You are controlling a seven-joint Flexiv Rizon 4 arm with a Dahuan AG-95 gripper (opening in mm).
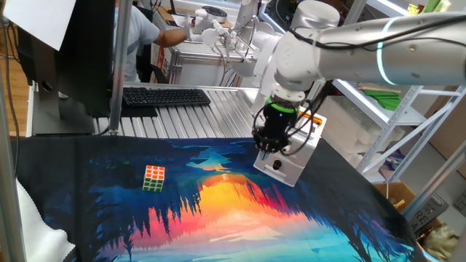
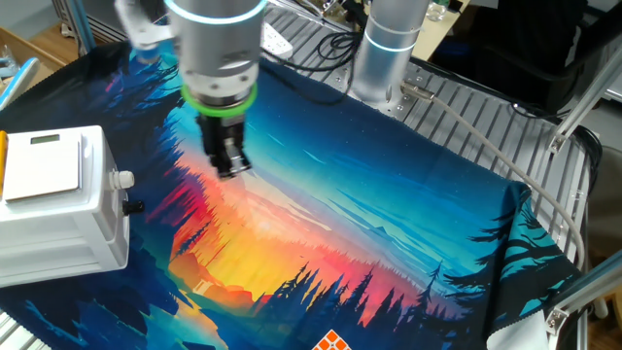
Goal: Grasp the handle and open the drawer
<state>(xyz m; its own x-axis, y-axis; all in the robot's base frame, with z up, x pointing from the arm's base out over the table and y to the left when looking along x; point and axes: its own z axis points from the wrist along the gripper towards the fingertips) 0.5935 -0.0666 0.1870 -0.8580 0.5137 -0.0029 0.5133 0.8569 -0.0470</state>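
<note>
The drawer is a small white box at the right of the mat; it also shows at the left edge in the other fixed view. Its handle, a small black knob, sits on the front panel, and shows in the other view too. My gripper points down in front of the drawer, well above knob height. In the other fixed view the gripper hangs over the mat, a clear gap away from the knob. Its fingers are closed and hold nothing.
A multicoloured puzzle cube lies on the printed mat, left of centre; it shows at the bottom edge in the other view. A keyboard and monitor stand behind. A second arm's base stands at the mat's far side.
</note>
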